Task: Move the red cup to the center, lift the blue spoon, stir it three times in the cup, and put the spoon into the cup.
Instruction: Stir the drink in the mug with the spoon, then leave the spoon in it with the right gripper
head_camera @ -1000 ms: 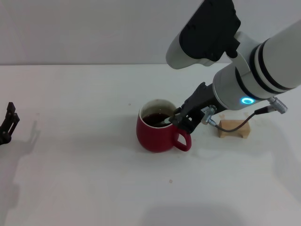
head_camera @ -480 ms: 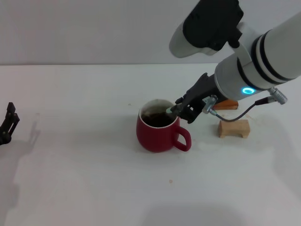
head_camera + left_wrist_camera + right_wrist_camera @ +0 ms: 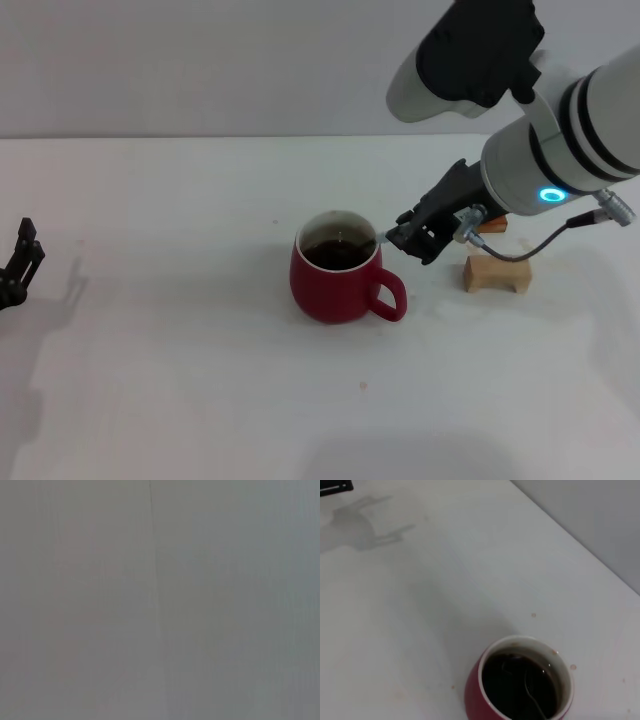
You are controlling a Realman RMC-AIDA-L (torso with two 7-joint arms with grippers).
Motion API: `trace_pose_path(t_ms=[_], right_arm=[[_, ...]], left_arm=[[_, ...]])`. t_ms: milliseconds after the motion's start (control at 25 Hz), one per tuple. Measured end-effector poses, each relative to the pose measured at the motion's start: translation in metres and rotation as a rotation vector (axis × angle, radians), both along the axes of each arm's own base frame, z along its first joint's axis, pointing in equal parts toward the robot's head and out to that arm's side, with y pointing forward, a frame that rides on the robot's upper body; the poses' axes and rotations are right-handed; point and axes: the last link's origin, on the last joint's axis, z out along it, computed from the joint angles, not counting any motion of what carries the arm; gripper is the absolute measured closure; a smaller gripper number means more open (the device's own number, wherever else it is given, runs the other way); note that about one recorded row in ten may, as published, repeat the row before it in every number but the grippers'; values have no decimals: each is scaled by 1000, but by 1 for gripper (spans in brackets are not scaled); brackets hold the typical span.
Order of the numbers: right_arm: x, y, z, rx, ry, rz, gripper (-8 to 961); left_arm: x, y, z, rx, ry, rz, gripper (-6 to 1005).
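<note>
The red cup stands mid-table with dark liquid inside and its handle toward my right side; the right wrist view shows the red cup from above. The blue spoon shows as a pale handle tip over the cup's right rim. Its grey neck dips into the liquid. My right gripper hangs just right of the rim, shut on the spoon's handle. Far off at the table's left edge sits my left gripper, parked.
A tan wooden block lies to the right of the cup, under the right arm's cable. An orange-brown block peeks out behind the right gripper. Small specks dot the white table.
The right gripper has drawn right, from over the cup's opening to beside its right rim, taking the spoon handle with it. Cup and left arm have stayed put.
</note>
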Motion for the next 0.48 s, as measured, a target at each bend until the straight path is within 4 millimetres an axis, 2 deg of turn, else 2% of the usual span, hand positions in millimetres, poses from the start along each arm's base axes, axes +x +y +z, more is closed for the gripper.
trace_pose_path(t_ms=[480], right_arm=[[-7,-9,-6,-29,2,28,755]], left_arm=[[0,0,0,-1,5,-1,147]])
